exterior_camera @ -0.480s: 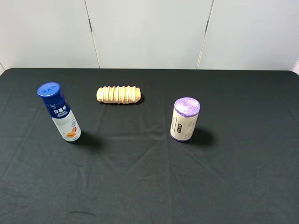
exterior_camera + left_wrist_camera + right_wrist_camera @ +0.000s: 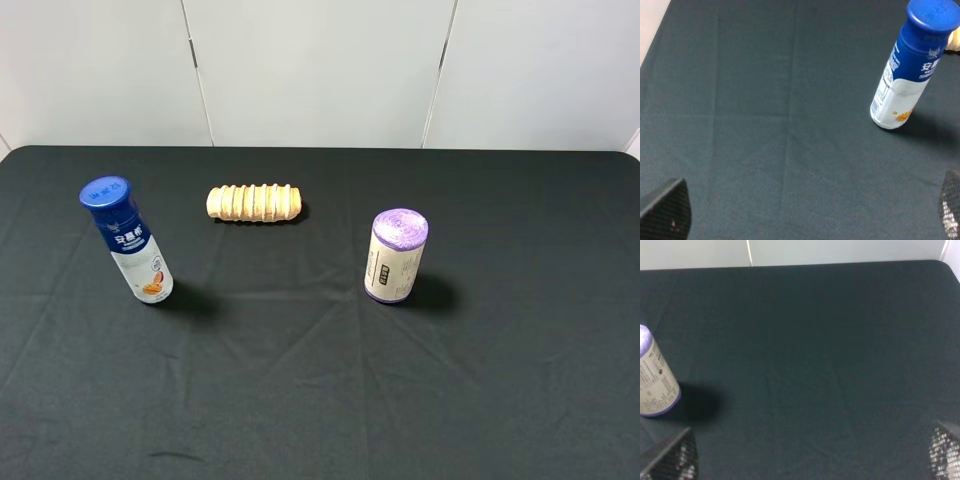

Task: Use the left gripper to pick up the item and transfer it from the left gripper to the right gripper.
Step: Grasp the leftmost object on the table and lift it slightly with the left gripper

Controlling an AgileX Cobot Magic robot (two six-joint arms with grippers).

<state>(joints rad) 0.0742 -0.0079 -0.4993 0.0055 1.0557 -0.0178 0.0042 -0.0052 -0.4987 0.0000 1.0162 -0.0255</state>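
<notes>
Contact has not been made yet: the item (image 2: 127,240), a slim white bottle with a blue cap, stands upright on the black cloth (image 2: 320,380). It is to the left of the ridged tan log (image 2: 254,202) and a little nearer the camera than it. It is clear on every side, which leaves room for a claw to close around its body. The purple-topped roll (image 2: 396,255) stands on the log's other side, well apart from the item, so it probably will not interfere. The left gripper (image 2: 807,207) has its fingers spread wide with nothing between them. The item sits ahead and off to one side of it, so lining up seems the step in hand. The right gripper (image 2: 807,452) is likewise spread and empty, beyond the log on the roll's side, probably waiting to receive. Only fingertips show, but both claws are well above the table.
</notes>
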